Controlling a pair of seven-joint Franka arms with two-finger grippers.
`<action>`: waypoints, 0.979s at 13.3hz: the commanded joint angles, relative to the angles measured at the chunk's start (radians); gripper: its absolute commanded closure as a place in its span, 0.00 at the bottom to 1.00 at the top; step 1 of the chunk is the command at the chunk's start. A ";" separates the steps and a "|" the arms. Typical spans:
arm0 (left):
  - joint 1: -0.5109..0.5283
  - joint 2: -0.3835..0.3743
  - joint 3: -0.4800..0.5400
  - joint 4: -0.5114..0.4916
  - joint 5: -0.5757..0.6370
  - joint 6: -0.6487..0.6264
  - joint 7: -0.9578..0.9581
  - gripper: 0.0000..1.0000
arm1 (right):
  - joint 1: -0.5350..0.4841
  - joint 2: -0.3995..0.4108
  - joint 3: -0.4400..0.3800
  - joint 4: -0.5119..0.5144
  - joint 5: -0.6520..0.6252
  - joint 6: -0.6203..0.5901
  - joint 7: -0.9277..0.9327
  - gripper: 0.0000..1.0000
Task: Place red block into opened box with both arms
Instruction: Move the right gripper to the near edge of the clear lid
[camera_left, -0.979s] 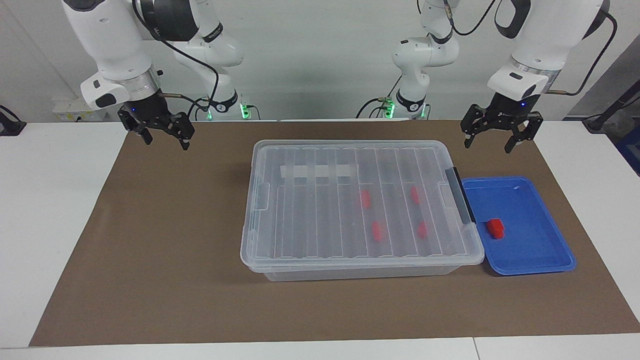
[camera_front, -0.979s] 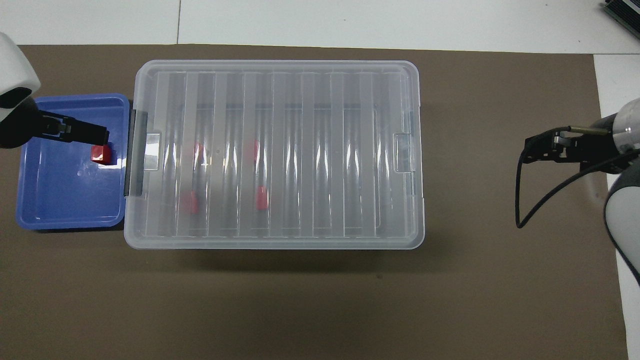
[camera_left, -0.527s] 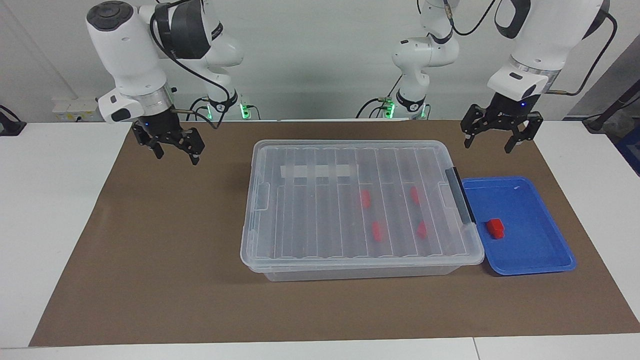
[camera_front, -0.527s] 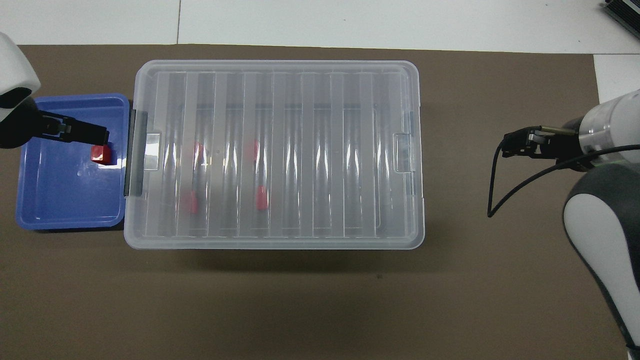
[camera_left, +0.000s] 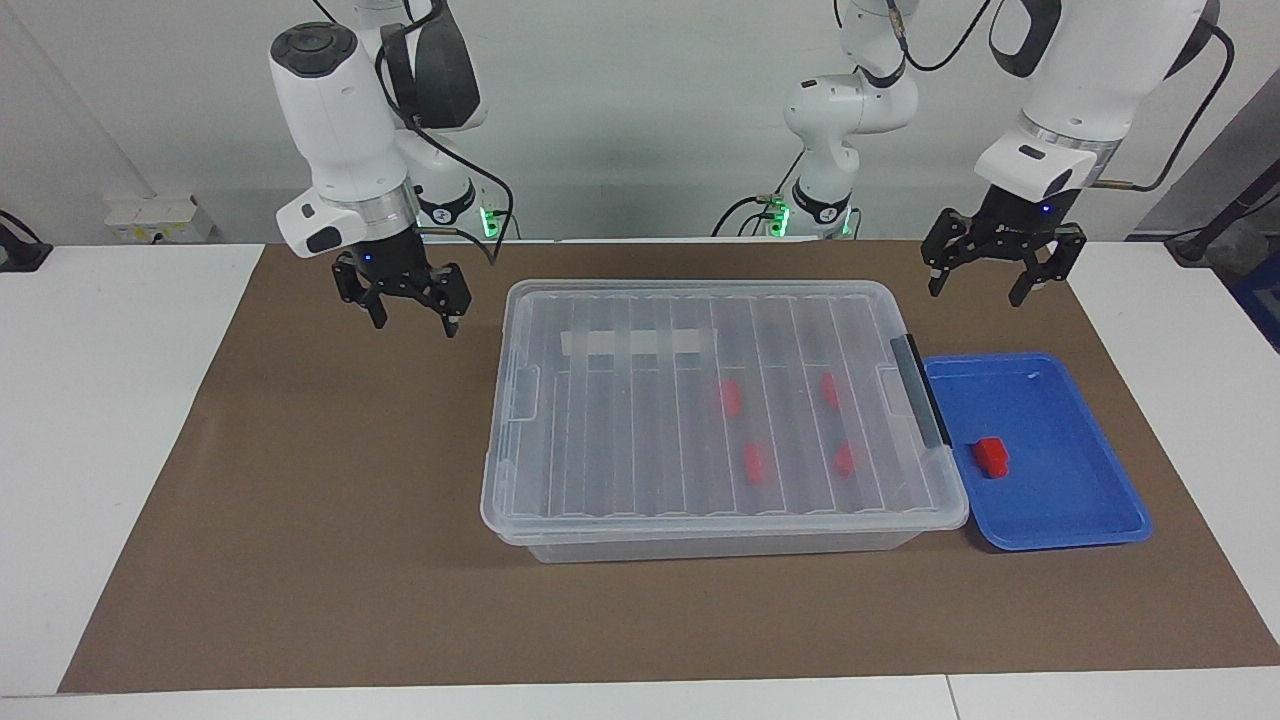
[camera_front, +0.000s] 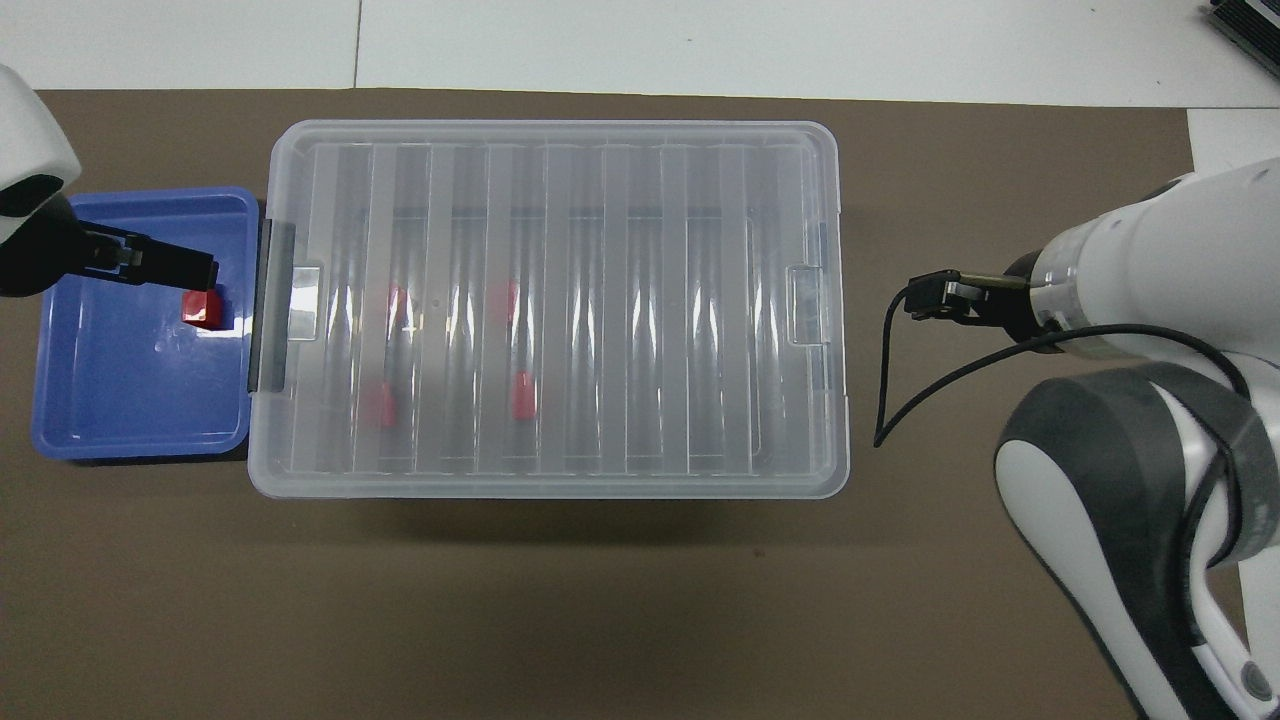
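Note:
The red block (camera_left: 991, 455) (camera_front: 199, 308) lies in a shallow blue tray (camera_left: 1060, 500) (camera_front: 120, 400), beside the box's black-handled end. The box (camera_left: 560, 440) (camera_front: 560, 150) is a large clear bin with its ribbed lid on; several red blocks show through the lid. My left gripper (camera_left: 975, 293) (camera_front: 190, 268) hangs open in the air over the tray, well above the block and holding nothing. My right gripper (camera_left: 413, 322) is open and empty above the mat, just off the box's other end. From overhead, it shows beside its own wrist.
A brown mat (camera_left: 300, 520) covers most of the white table (camera_left: 100, 400). A white reflection lies on the lid. The right arm's black cable (camera_front: 890, 390) loops down beside the box's end.
The right arm has swung in from its end of the table toward the box, gripper still open. The left arm, the box and the red block have not moved.

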 joint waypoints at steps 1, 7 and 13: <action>0.011 -0.024 -0.005 -0.026 -0.011 -0.001 -0.004 0.00 | 0.032 0.029 0.002 -0.017 -0.002 0.071 0.054 0.00; 0.011 -0.024 -0.005 -0.025 -0.011 -0.001 -0.004 0.00 | 0.093 0.136 0.002 -0.008 -0.004 0.208 0.113 0.00; 0.013 -0.024 -0.005 -0.026 -0.011 -0.001 -0.004 0.00 | 0.092 0.127 0.002 -0.019 -0.039 0.154 0.083 0.00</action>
